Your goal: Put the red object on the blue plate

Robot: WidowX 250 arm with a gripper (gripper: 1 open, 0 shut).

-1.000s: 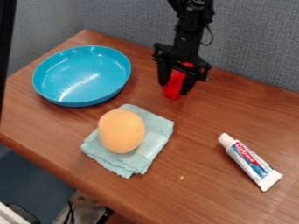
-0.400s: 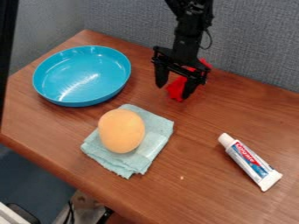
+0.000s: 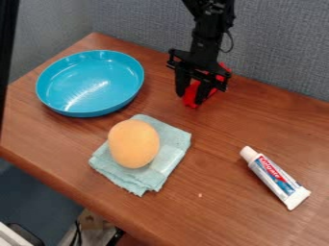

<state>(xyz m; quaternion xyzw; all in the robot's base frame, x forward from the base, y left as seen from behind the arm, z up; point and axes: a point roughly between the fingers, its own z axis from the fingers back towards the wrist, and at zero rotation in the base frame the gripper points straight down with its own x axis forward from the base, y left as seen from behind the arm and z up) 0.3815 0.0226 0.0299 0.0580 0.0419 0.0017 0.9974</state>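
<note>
The red object (image 3: 194,93) stands on the brown table at the back centre, right of the blue plate (image 3: 88,83). My gripper (image 3: 197,91) points straight down over it, with its black fingers (image 3: 179,83) on either side of the red block and drawn in against it. The block still rests on the table top. The blue plate is a round turquoise dish with nothing in it, about a hand's width left of the gripper.
An orange ball (image 3: 134,142) sits on a pale teal cloth (image 3: 166,159) in front of the gripper. A white toothpaste tube (image 3: 276,177) lies at the front right. The table's front edge (image 3: 77,183) runs diagonally close to the cloth.
The fingers have drawn slightly closer around the red object. The arm has stayed in place and the block has shifted slightly.
</note>
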